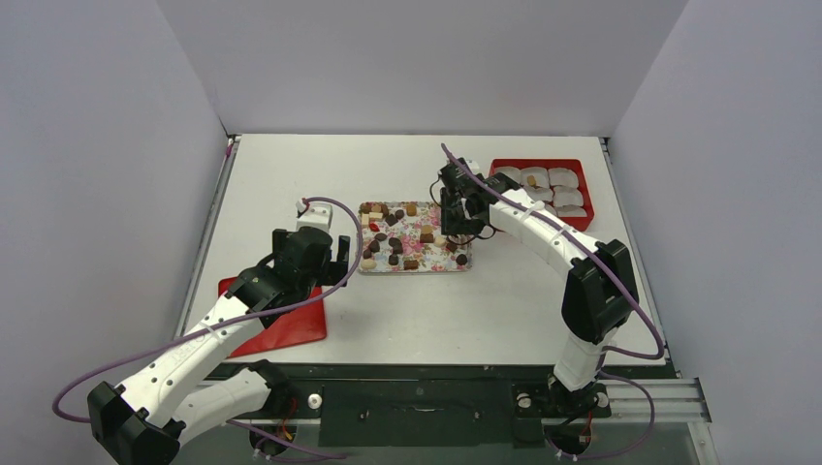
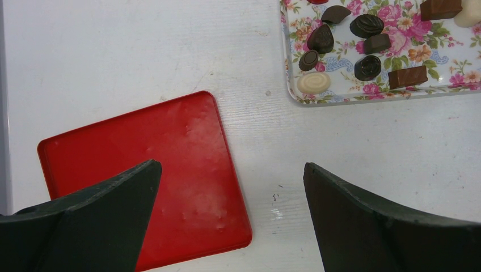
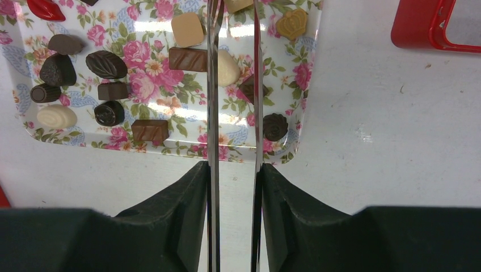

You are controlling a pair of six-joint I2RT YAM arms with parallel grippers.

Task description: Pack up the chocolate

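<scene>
White table (image 1: 417, 310) between grey walls (image 1: 417, 58)

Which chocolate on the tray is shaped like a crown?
The tan one beside the tweezers, at the tray's corner nearest the red box; no other has crown points.

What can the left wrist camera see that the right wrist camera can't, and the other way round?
Only the left wrist view: most of the flat red lid and the left gripper, wide open. Only the right wrist view: the right gripper clamping metal tongs, a tan crown-shaped chocolate and a corner of the red box. Both: the flowered tray with its cream oval chocolate.
</scene>
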